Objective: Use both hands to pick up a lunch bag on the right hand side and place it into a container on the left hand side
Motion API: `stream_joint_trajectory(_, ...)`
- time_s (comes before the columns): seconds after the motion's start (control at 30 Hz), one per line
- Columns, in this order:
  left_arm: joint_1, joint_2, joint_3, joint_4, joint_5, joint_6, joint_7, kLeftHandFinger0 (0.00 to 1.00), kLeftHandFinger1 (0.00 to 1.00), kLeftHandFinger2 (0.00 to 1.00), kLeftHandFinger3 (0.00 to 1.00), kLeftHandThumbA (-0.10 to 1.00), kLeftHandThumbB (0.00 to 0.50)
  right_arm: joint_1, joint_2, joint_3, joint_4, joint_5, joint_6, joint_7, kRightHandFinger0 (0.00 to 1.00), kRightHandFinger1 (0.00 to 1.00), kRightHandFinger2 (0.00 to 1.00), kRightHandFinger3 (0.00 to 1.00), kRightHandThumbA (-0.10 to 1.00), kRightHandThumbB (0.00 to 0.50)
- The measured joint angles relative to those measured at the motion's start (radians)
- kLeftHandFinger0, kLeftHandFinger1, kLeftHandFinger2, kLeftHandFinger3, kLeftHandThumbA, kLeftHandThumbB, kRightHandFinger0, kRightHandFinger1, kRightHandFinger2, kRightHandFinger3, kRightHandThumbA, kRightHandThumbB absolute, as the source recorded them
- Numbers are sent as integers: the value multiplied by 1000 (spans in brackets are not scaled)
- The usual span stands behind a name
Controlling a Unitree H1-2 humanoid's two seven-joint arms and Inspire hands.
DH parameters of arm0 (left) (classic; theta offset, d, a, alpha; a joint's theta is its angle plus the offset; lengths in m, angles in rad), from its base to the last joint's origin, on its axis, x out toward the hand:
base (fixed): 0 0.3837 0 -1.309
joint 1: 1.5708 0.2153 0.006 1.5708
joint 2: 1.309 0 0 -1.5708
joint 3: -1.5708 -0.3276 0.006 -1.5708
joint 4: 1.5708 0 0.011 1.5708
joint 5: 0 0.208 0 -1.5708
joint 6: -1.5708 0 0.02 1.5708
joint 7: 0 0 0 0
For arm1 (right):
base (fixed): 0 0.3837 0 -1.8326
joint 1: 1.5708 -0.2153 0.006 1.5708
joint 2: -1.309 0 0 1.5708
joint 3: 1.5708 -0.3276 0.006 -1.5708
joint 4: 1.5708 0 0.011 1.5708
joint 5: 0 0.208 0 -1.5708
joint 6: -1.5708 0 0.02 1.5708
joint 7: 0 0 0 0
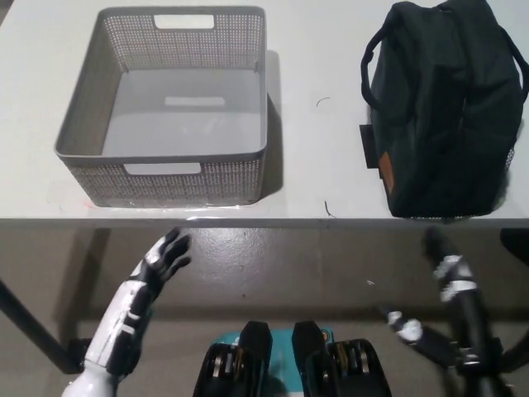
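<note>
A dark lunch bag (442, 107) with carry handles sits on the right side of the white table (318, 149), near its front edge. On the left side stands a grey perforated basket (83, 124), and nothing is inside it. My white left hand (161, 260) is held higher than the tabletop, in front of the basket, open with its fingers spread. In front of the bag, my black right hand (450, 277) is also higher than the tabletop, fingers apart and pointing up. Neither hand touches anything.
The table's front edge (264, 219) runs across the picture between my hands and the objects. A bare strip of tabletop (318, 99) separates basket and bag. A dark table leg (29, 327) slants at the lower left.
</note>
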Motion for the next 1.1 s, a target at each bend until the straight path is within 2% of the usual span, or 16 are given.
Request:
stream_joint_trajectory(0.1,-43,1,-27,-121,-9,32,-18,1000,1000,1000,1000,1000,182,1,-17,-61,-102,11,0,-11,1000,1000,1000,1000,1000,226)
stream_joint_trajectory(0.13,-54,1,-30,-136,-9,39,-20,1000,1000,1000,1000,1000,166,0,-20,-68,-112,13,0,-12,1000,1000,1000,1000,1000,230)
stream_joint_trajectory(0.2,-118,-4,-41,-180,-11,68,-23,1000,1000,1000,1000,1000,210,-5,-30,-109,-172,29,4,-19,1000,1000,1000,1000,1000,242)
stream_joint_trajectory(0.27,-173,-11,-42,-197,-13,97,-24,1000,1000,1000,1000,1000,265,-14,-36,-141,-214,38,10,-25,1000,1000,1000,1000,1000,280)
stream_joint_trajectory(0.3,-206,-15,-43,-202,-13,111,-24,1000,1000,1000,1000,1000,268,-22,-40,-156,-229,45,14,-30,1000,1000,1000,1000,1000,284)
stream_joint_trajectory(0.37,-293,-24,-43,-192,-9,143,-24,1000,1000,1000,1000,1000,298,-47,-53,-186,-258,63,35,-36,1000,1000,1000,1000,1000,238)
stream_joint_trajectory(0.47,-361,-30,-43,-148,3,152,-24,1000,1000,1000,1000,1000,293,-75,-68,-209,-267,77,51,-40,1000,1000,1000,1000,1000,197)
stream_joint_trajectory(0.53,-460,-40,-43,-36,29,157,-23,1000,1000,1000,1000,1000,345,-123,-91,-237,-262,94,73,-44,1000,1000,1000,1000,1000,164)
stream_joint_trajectory(0.57,-505,-46,-44,29,44,159,-23,1000,1000,1000,1000,1000,351,-151,-108,-255,-250,105,84,-44,1000,1000,1000,1000,1000,180)
stream_joint_trajectory(0.63,-563,-57,-44,110,59,169,-22,1000,1000,1000,1000,1000,344,-186,-132,-273,-227,120,94,-45,1000,1000,1000,1000,1000,223)
stream_joint_trajectory(0.7,-633,-76,-45,191,76,183,-20,1000,1000,1000,1000,1000,353,-228,-160,-297,-187,140,104,-45,1000,1000,1000,1000,1000,241)
stream_joint_trajectory(0.8,-735,-111,-45,298,94,205,-17,1000,1000,1000,1000,1000,337,-284,-192,-325,-128,170,124,-45,1000,1000,1000,1000,1000,244)
stream_joint_trajectory(0.93,-855,-164,-40,432,108,231,-7,1000,1000,1000,1000,1000,355,-351,-225,-347,-56,207,140,-44,1000,1000,1000,1000,1000,238)
stream_joint_trajectory(1.0,-925,-209,-8,529,93,259,4,1000,1000,1000,1000,1000,342,-394,-247,-350,-13,225,149,-39,1000,1000,1000,1000,1000,226)
stream_joint_trajectory(1.07,-973,-246,28,605,71,272,7,1000,1000,1000,1000,1000,327,-427,-261,-349,15,243,158,-29,1000,1000,1000,1000,1000,283)
stream_joint_trajectory(1.1,-991,-259,41,633,63,276,10,1000,1000,1000,1000,1000,326,-441,-265,-347,27,251,163,-25,1000,1000,1000,1000,1000,293)
